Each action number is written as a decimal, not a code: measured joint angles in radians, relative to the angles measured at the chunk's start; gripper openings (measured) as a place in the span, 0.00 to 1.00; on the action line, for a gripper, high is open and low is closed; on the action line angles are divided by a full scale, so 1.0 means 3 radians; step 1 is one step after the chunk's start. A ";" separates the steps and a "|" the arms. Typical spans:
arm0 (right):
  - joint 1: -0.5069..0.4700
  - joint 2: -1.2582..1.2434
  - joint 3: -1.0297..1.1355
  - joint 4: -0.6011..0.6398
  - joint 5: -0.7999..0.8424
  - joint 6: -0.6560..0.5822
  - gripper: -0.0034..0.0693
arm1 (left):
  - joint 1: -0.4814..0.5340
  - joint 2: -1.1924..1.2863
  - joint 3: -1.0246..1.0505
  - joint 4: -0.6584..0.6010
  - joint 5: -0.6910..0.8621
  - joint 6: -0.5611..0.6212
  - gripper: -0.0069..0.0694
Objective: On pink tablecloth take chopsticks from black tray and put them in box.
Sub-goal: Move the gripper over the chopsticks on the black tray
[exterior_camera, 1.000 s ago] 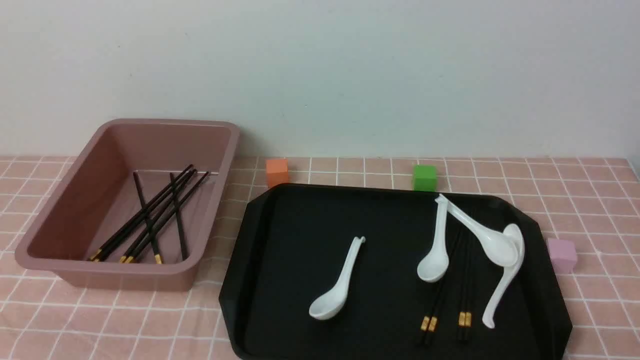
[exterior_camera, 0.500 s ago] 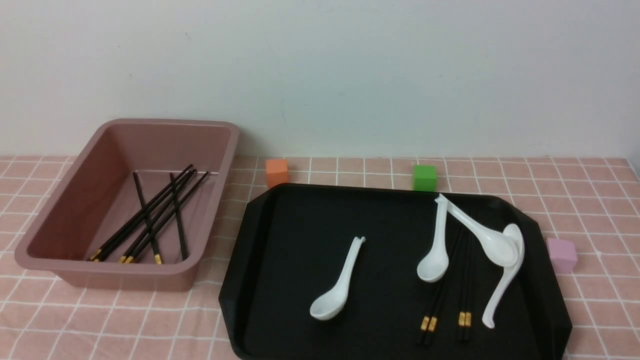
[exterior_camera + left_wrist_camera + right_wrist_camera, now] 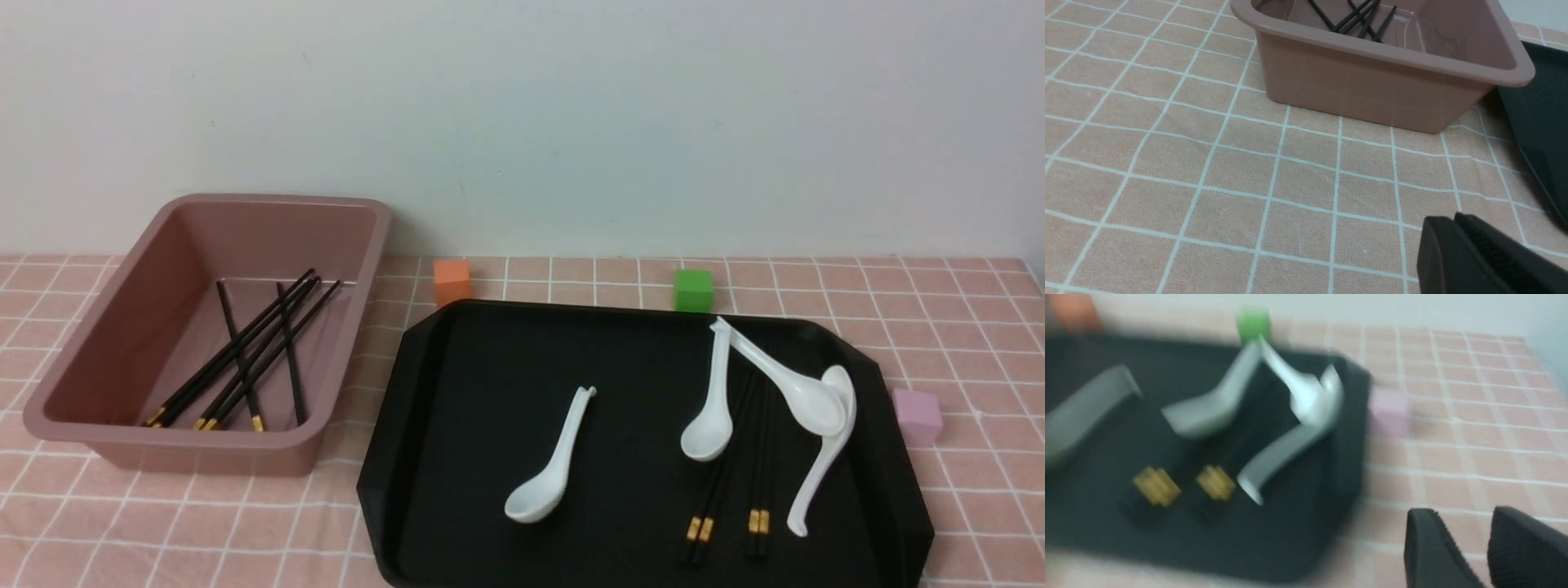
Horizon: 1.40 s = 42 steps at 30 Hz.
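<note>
- Front view, near the table's left edge: the box (image 3: 204, 453) sits on the pink tablecloth (image 3: 163, 531), its far end close to the far edge. Several chopsticks (image 3: 245, 359) lie crossed on its floor, gold bands toward the near edge.
- Left wrist view: the left gripper (image 3: 1453, 222) hangs over bare cloth, apart from the box's near wall. Its jaws are pressed together with no gap and hold nothing. It does not touch the cloth.
- An orange cube (image 3: 452, 282) stands between the box and the tray's far left corner.
- The black tray (image 3: 490, 343) fills the middle and right of the table and reaches the near edge.
- One white spoon (image 3: 549, 461) lies alone on the tray's middle. Three more spoons (image 3: 784, 388) overlap on its right side.
- More chopsticks (image 3: 718, 490), two pairs, lie on the tray partly under those spoons.
- A green cube (image 3: 693, 289) stands just beyond the tray's far rim, and a lilac cube (image 3: 917, 416) just beside its right rim.
- Right wrist view, blurred: the right gripper (image 3: 1461, 522) hangs over cloth right of the tray. Its jaws stand a narrow gap apart and hold nothing.
</note>
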 joint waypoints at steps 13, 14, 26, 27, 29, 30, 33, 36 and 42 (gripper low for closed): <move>0.0034 0.0095 -0.0236 0.0502 -0.0790 0.1211 0.38 | 0.0000 0.0000 0.0000 -0.0003 0.0000 0.0000 0.14; 0.0070 0.0231 -0.0419 0.0414 -0.0629 0.1257 0.38 | 0.0000 0.0000 0.0000 -0.0003 0.0000 0.0000 0.14; 0.0539 0.3187 -0.2698 -0.0065 0.2064 0.0322 0.38 | 0.0000 0.0000 0.0000 -0.0003 0.0000 0.0000 0.14; 0.0539 0.3395 -0.2799 -0.0061 0.2105 0.0283 0.38 | 0.0000 0.0000 0.0000 -0.0003 0.0000 0.0000 0.14; 0.0539 0.3868 -0.3013 0.0001 0.2165 0.0217 0.38 | 0.0000 0.0000 0.0000 -0.0003 0.0000 0.0000 0.14; 0.0554 0.4113 -0.3114 0.0058 0.2168 0.0203 0.38 | 0.0000 0.0000 0.0000 -0.0003 0.0000 0.0000 0.14; 0.0703 0.4534 -0.3261 0.0209 0.2120 0.0192 0.38 | 0.0000 0.0000 0.0000 -0.0003 0.0000 0.0000 0.14; 0.0998 0.4881 -0.3353 0.0260 0.1968 0.0283 0.38 | 0.0000 0.0000 0.0000 -0.0003 0.0000 0.0000 0.14; 0.1307 0.5477 -0.3520 0.0140 0.1679 0.0808 0.40 | 0.0000 0.0000 0.0000 -0.0003 0.0000 0.0000 0.14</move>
